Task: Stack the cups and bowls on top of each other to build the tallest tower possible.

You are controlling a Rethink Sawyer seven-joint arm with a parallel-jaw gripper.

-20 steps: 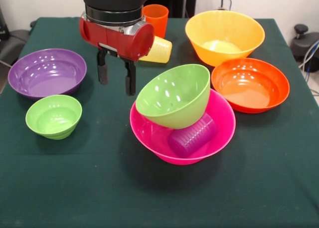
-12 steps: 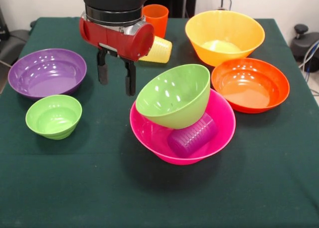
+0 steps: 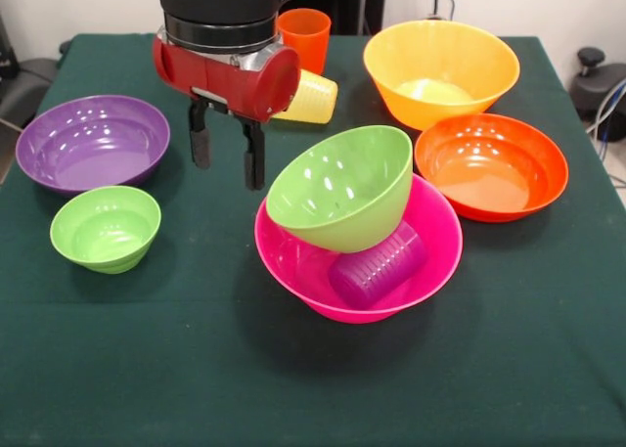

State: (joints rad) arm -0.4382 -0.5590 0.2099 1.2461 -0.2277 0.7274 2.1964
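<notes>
Claw [image 3: 227, 157] open and empty, nudged a bit down and left since before. Bowls unmoved on green desk [image 3: 313, 369]; white wall behind.

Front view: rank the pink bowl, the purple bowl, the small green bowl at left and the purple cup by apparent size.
1. pink bowl, largest, though it also sits nearer the camera than the purple one.
2. purple bowl.
3. small green bowl.
4. purple cup, smallest, lying inside the pink bowl, partly hidden.
</notes>
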